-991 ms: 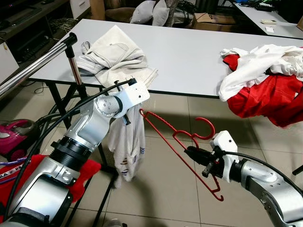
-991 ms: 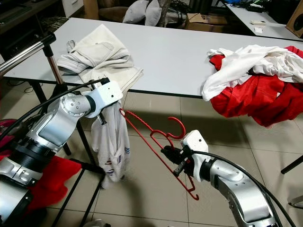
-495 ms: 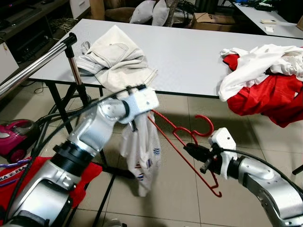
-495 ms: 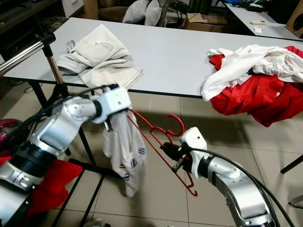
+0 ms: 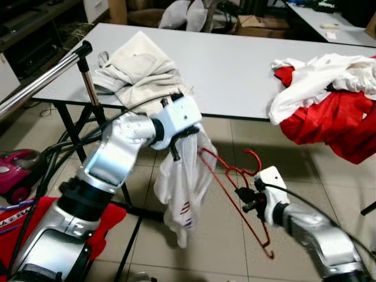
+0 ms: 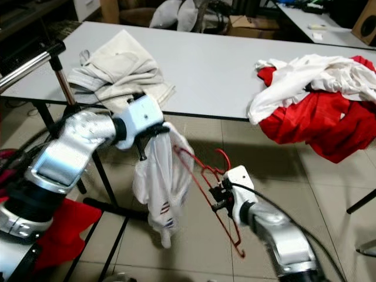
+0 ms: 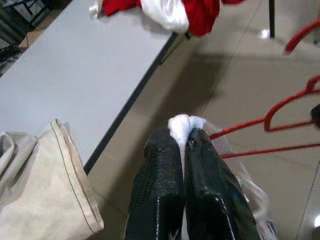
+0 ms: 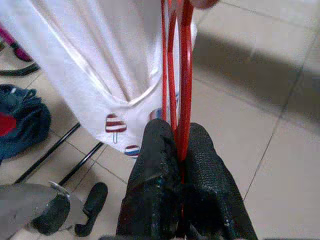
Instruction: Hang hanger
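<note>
Now two claws: left point(image 7: 182, 145) pinching one garment point(image 5: 183, 188) (white), right point(image 8: 177, 150) one hanger point(image 5: 235, 188).

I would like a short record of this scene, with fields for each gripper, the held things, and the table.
left gripper: jaws shut on white garment, which hangs toward the floor
right gripper: jaws shut on red hanger, one end against the garment
table: beige clothing at robot's left, red and white clothes at its right
clothes rail: at robot's left
</note>
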Controlling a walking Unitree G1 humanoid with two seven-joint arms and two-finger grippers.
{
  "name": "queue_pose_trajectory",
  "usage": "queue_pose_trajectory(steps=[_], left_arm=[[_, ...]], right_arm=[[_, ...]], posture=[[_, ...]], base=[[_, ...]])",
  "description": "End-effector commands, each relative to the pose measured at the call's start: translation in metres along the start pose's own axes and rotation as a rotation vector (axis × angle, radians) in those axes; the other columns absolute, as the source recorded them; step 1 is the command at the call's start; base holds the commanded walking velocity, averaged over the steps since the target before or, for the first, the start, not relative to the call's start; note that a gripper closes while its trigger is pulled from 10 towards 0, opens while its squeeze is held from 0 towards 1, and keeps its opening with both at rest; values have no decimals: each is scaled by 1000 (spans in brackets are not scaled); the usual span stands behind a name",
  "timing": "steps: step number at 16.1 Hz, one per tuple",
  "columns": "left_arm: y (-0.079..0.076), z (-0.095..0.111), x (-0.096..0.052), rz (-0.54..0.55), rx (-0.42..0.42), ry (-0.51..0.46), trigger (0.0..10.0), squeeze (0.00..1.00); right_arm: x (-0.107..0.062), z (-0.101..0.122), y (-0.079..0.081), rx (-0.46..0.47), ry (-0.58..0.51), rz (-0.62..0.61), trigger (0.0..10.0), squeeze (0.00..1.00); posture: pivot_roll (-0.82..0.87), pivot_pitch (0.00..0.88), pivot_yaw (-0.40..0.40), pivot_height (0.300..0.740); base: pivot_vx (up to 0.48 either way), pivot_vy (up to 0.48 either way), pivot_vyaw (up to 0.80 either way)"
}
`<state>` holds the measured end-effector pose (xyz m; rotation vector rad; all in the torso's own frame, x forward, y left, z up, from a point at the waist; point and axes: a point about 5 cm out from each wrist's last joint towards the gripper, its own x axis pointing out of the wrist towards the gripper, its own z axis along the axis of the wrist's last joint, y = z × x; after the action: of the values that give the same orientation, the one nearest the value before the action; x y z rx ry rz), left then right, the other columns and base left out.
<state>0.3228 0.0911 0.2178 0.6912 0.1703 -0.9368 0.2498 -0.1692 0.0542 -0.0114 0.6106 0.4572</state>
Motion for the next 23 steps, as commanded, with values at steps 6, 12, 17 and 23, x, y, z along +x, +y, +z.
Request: queue_pose_trajectory(steps=[6,12,17,23], left_arm=[[-2,-21,-2,36,51,99,0,0],[-15,-29,-3,-84,73,90,0,0],[0,-24,-12,-16,16,35,0,0],[2,-25,-15,-13,13,36,0,0]], right_arm=[[-6,33,-10,214,-225,-138,10000,0],[-9,33,-17,468,-263,-175,10000,0],[-21,15,2,-122,26,-14,10000,0],[-29,22,4,-78,9,52,10000,0]], posture=[[9,0,-40,740],[-12,0,-2,740],[-11,0,-5,740],[-4,0,-5,740]], base=[[0,0,0],[0,0,0],[0,0,0],[0,0,0]])
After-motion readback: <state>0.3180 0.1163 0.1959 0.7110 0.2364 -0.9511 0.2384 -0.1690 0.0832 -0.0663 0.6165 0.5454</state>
